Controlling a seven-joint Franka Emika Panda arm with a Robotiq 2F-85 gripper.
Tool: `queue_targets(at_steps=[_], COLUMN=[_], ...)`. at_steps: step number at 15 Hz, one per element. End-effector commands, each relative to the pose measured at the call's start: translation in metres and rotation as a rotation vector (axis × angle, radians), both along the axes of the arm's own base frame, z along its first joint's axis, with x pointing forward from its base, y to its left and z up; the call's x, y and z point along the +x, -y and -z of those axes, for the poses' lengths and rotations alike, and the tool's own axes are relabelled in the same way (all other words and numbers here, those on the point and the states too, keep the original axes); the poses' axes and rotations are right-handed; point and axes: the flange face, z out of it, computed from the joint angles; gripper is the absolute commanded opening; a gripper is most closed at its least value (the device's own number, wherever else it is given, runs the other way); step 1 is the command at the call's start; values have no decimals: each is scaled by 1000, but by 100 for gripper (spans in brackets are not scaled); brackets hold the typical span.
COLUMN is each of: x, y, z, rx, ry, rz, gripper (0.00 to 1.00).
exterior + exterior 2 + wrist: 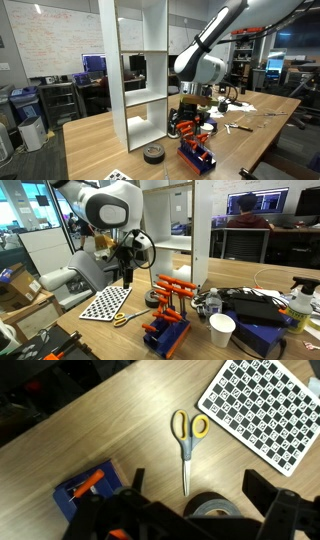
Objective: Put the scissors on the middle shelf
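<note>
The scissors (186,448) have yellow handles and grey blades. They lie flat on the wooden table, also seen in an exterior view (126,317). In the wrist view their tips point toward my gripper (197,482). The gripper is open and empty, and hovers above the table over them in both exterior views (127,277) (186,124). The middle shelf (145,97) is a white board in the tall white open-fronted unit, which stands on the table beside the arm. I cannot make out the scissors in the exterior view that shows the shelf's front.
A grey tape roll (214,510) (153,153) lies just by the scissor tips. A checkerboard sheet (265,408) (105,302) lies beside the handles. A blue rack with orange pegs (168,320) (197,155) stands close by. A white cup (222,330) and cluttered gear sit further along.
</note>
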Motion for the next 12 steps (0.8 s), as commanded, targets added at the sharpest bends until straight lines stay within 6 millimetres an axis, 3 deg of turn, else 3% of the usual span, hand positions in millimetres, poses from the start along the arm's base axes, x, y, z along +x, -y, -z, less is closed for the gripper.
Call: queue_targets(at_steps=[1, 6, 9, 12], x=[11, 27, 41, 56], y=[-11, -20, -29, -41], z=[55, 131, 155, 166], rx=[-93, -186, -220, -233], ry=[0, -18, -32, -38], rz=[13, 8, 1, -3], gripper=[100, 100, 100, 100])
